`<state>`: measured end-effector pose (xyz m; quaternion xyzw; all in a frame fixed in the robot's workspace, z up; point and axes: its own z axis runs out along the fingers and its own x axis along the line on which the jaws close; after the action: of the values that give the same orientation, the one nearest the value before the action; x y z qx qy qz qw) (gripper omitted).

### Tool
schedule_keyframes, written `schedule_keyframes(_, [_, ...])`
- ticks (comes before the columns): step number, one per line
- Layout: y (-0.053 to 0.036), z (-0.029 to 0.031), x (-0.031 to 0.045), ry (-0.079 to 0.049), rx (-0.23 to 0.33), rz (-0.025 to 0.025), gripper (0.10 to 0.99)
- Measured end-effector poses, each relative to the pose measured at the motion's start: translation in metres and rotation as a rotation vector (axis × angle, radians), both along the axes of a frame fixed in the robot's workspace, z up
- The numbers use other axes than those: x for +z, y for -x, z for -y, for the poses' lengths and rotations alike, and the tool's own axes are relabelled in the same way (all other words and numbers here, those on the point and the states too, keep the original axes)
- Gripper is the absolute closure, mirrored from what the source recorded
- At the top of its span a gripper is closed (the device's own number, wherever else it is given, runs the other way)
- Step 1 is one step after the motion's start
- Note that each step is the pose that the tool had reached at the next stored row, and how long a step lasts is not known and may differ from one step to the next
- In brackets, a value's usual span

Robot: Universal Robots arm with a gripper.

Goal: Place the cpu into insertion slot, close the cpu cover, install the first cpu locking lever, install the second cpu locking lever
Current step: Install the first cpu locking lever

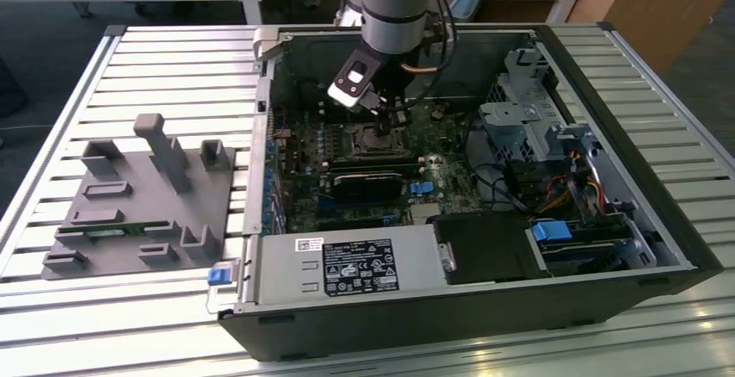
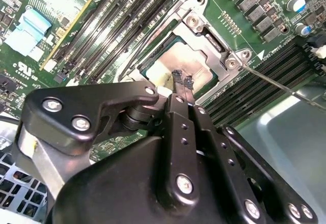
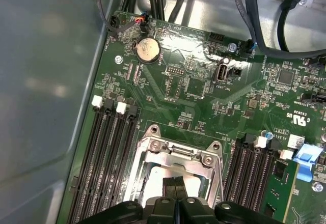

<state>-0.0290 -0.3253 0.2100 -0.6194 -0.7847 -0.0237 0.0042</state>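
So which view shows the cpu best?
The second wrist view: the cpu shows its pale face through the cpu cover window, just beyond the gripper. The first wrist view shows slivers beside the fingers; the exterior view shows a small insertion slot.

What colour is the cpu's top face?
Pale silvery-grey. The cpu shows best in the second wrist view.

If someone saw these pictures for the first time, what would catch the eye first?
The arm reaching down into the open computer case on the slatted table stands out first. In the second wrist view the gripper, jaws shut, hangs just over the cpu, framed by the silvery cover. A grey fixture lies at the exterior view's left.
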Motion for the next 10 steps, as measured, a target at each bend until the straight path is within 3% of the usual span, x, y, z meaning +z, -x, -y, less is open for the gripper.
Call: schedule_keyframes(10, [0.0000,0.0000,0.0026,0.000,0.000,0.0001,0.980])
